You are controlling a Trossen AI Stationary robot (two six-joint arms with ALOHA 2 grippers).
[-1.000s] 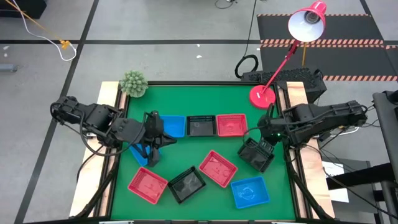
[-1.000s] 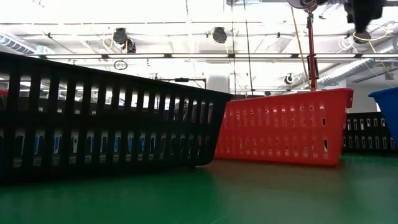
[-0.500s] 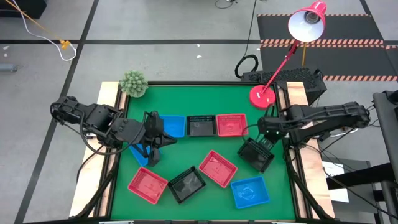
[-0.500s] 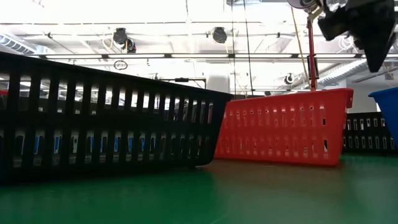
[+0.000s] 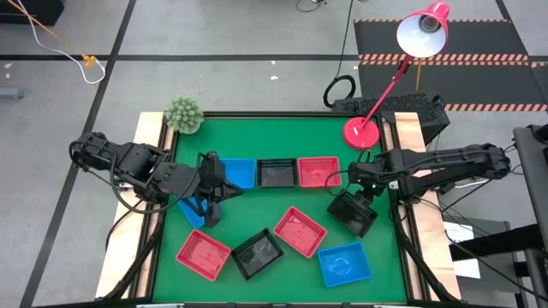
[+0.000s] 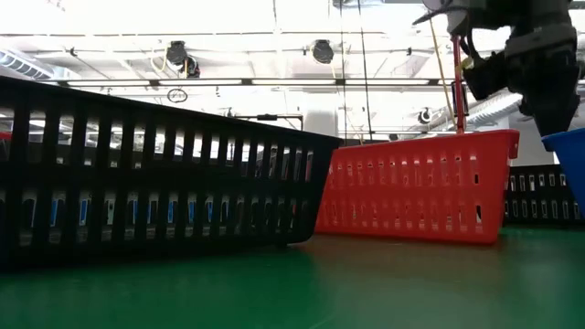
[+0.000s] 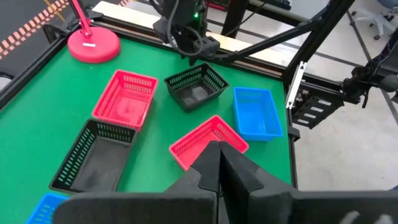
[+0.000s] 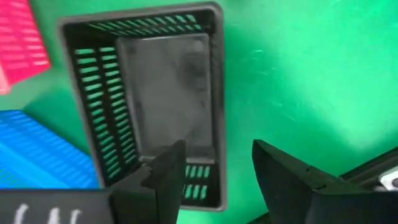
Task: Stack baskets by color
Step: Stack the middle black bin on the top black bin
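Observation:
A blue point(image 5: 241, 174), a black point(image 5: 276, 171) and a red basket point(image 5: 318, 171) stand side by side at mid table. Nearer lie a red point(image 5: 204, 254), a black point(image 5: 257, 253), a red point(image 5: 300, 231) and a blue basket point(image 5: 344, 263). My right gripper point(image 8: 217, 147) hangs open, pointing down, just above another black basket point(image 8: 155, 93) at the right. One finger is over its inside and the other over the mat, near a corner. My left gripper point(image 7: 219, 155) is shut and empty, raised above a blue basket point(image 5: 189, 212) that it partly hides.
The round red lamp base point(image 5: 360, 131) stands at the far right corner, its stem slanting up over the edge. A small green plant point(image 5: 183, 114) sits at the far left corner. Bare green mat point(image 5: 257, 137) lies behind the row of baskets.
My right gripper has come down toward the black basket at the right and shifted a little toward the table's left. The baskets and my left arm have stayed still.

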